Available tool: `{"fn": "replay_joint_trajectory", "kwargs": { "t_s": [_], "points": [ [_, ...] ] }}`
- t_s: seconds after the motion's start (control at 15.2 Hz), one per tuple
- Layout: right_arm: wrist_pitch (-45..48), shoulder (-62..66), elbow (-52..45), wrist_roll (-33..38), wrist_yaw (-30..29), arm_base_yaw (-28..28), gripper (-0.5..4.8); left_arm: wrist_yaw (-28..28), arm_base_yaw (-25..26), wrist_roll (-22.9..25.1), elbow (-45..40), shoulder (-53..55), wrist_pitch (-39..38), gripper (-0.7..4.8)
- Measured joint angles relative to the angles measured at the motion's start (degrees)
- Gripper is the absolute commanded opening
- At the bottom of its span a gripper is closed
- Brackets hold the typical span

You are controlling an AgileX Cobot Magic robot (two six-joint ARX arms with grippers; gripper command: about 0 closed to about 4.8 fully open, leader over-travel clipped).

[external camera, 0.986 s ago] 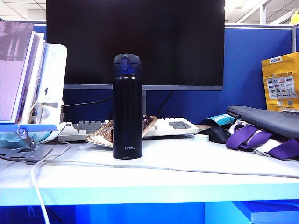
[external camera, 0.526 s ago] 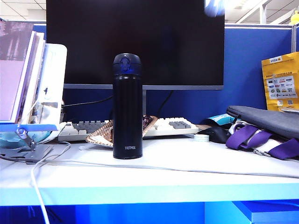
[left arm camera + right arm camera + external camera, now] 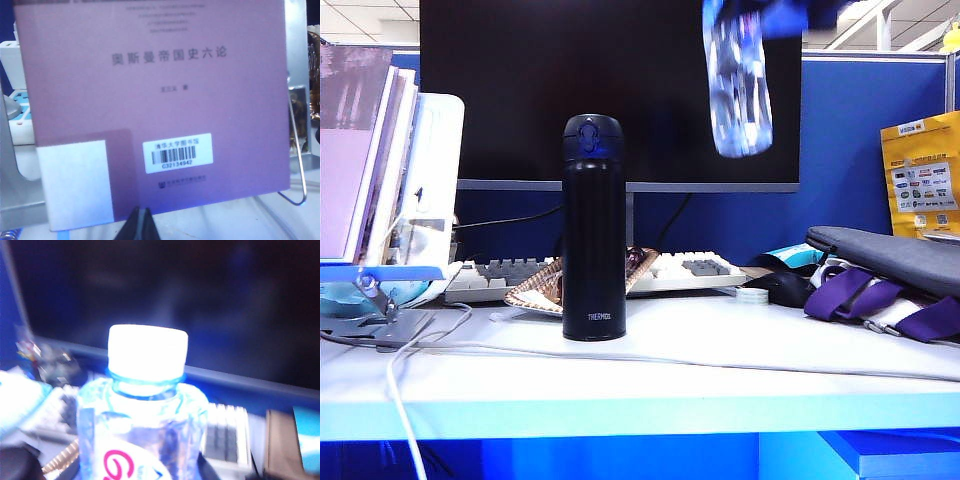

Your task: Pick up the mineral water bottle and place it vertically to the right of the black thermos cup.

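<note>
Your right tool holds the mineral water bottle (image 3: 738,85) high in the air, right of the black thermos cup (image 3: 593,230), which stands upright on the table (image 3: 740,350). The tool itself is blurred at the exterior view's top edge. Your left tool (image 3: 140,225) sits with jaws together, facing a purple book (image 3: 150,100).

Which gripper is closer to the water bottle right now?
Right. The water bottle hangs from the right gripper, above and right of the thermos. The left gripper faces a book, away from it.
</note>
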Motion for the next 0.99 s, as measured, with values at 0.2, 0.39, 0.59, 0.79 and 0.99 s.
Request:
{"fn": "replay_joint_trajectory", "kwargs": {
  "t_s": [0.2, 0.39, 0.59, 0.79, 0.99],
  "points": [
    [2.1, 4.1, 0.0, -1.5, 0.0, 0.0, 2.20, 0.0, 0.0, 0.0, 0.0, 0.0, 0.0, -0.05],
    [4.6, 6.5, -1.6, -3.1, 0.0, 0.4, 2.20, 0.0, 0.0, 0.0, 0.0, 0.0, 0.0, -0.05],
    [10.2, 8.2, -6.8, -3.2, 0.7, 1.5, 2.20, 0.0, 0.0, 0.0, 0.0, 0.0, 0.0, -0.05],
    [14.2, 10.4, -10.0, -3.1, 1.0, 2.2, 2.20, 0.0, 0.0, 0.0, 0.0, 0.0, 0.0, -0.05],
    [20.4, 14.3, -9.9, -3.1, 1.7, 4.5, 2.19, 0.0, 0.0, 0.0, 0.0, 0.0, 0.0, -0.05]
  ]
}}
